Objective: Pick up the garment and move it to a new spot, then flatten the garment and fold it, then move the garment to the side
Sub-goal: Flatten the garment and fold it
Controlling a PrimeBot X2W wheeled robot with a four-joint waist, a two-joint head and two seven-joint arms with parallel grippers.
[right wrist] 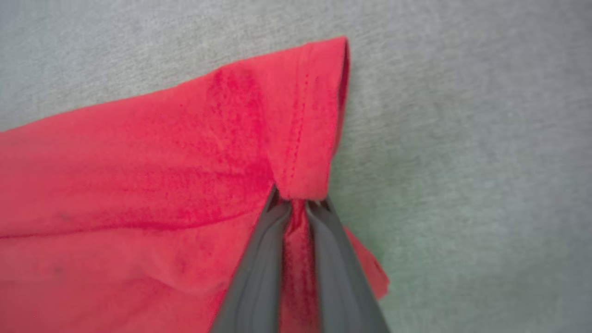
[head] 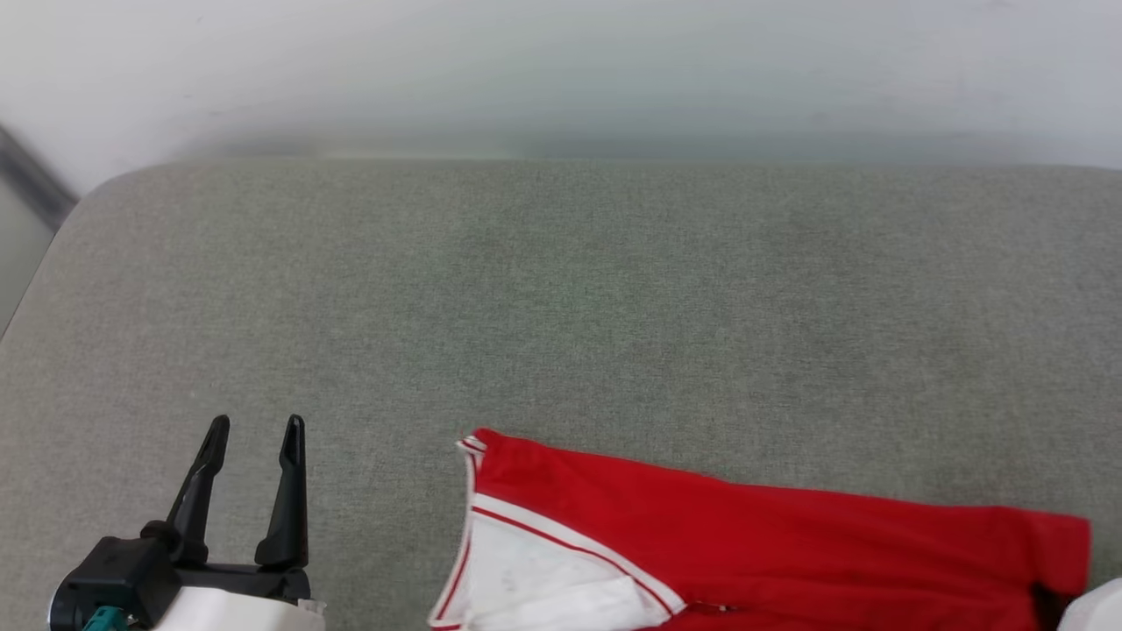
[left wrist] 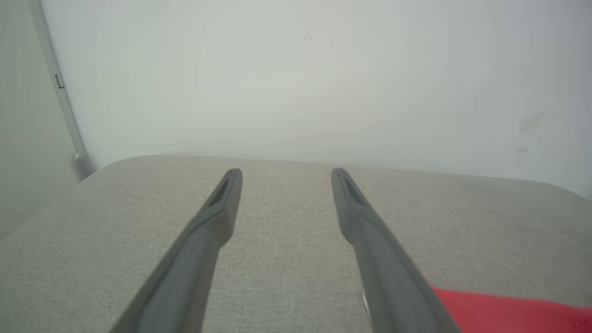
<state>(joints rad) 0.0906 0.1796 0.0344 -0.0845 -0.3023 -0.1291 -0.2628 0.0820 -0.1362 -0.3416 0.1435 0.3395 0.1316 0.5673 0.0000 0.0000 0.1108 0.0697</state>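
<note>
Currently, the right gripper [right wrist: 300, 201] has its jaws closed on a pinch of red cloth at the stitched hem of the small red jersey-style garment with a white panel, at the lower centre of the right wrist frame. The garment lies on the grey-green woven fabric surface [head: 561, 307], along the bottom edge of the head frame from centre to right. The left gripper [head: 256, 425], at the lower left of the head frame, holds nothing. Its jaws stand apart over bare surface, near the white end and not touching it.

Caution: the grip is a single small pinch partway along the hem. A lift from this point would probably let the cloth hang and bunch. A drag could raise wrinkles against the woven cover. A thin pinch may also slip out.

The garment's long axis runs across the head frame, with the left end slightly higher. The white panel with red-white striped trim [head: 543, 570] points toward frame left and the hem toward frame right. Plain red cloth faces upward.

Beyond the garment, bare surface extends to the upper frame, ending at a plain white wall [head: 561, 70].
</note>
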